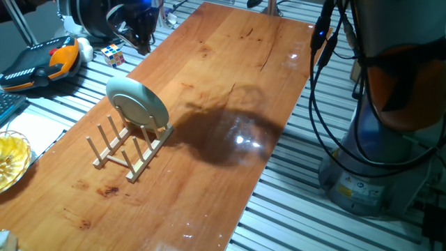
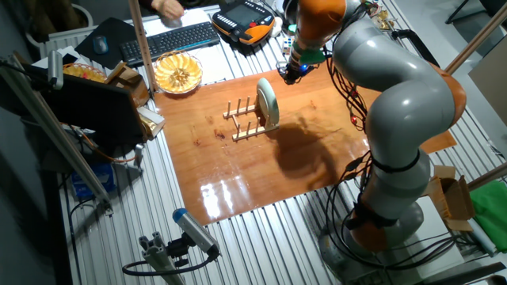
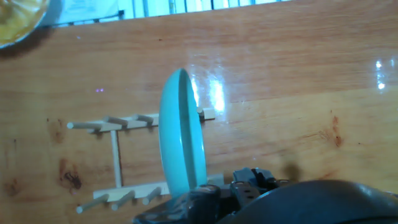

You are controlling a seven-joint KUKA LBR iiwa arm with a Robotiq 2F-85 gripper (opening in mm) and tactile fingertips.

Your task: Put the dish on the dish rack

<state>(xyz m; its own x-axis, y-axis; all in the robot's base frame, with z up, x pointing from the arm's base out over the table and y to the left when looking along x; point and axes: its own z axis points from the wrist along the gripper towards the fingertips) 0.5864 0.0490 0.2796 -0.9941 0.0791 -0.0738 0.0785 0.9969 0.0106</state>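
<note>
The dish (image 1: 137, 102) stands on its edge in the dish rack (image 1: 127, 151), at the left middle of the bench (image 1: 230, 77). The claw (image 2: 291, 70) hangs apart from it, up and to the right. I cannot tell if the claw is open.

Around me: glossy wooden tabletop (image 1: 230, 84) with light glare, set on a slatted aluminium bench (image 1: 293, 202). Keyboard (image 2: 170, 38), yellow bowl (image 2: 177, 73), Rubik's cube (image 1: 113, 54) at the edges.
</note>
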